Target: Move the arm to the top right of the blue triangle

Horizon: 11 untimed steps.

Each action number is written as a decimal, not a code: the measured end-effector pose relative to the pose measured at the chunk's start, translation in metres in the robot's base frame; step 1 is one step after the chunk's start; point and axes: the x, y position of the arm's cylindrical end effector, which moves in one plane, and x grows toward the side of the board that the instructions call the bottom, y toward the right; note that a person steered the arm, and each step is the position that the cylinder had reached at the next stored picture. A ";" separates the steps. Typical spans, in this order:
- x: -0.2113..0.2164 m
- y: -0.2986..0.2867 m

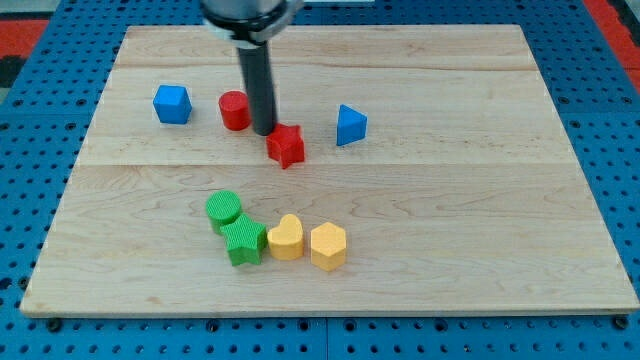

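Wooden table point(450, 250) on blue pegboard: my tip point(265, 133), a bare rod with no tool to spread, stands between red cylinder point(235, 110) and red star point(286, 146); blue triangle point(350, 125) sits further toward the view's right

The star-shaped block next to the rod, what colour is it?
Red. The star-shaped block shows clearly in the camera view, just right of my tip.

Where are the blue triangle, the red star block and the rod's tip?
blue triangle point(351, 125): camera view, middle of its front face.
red star block point(286, 145): camera view, centre of its top.
my tip point(264, 132): camera view, rod's very bottom end.
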 end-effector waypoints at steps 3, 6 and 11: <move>0.109 0.057; -0.009 0.149; -0.074 0.126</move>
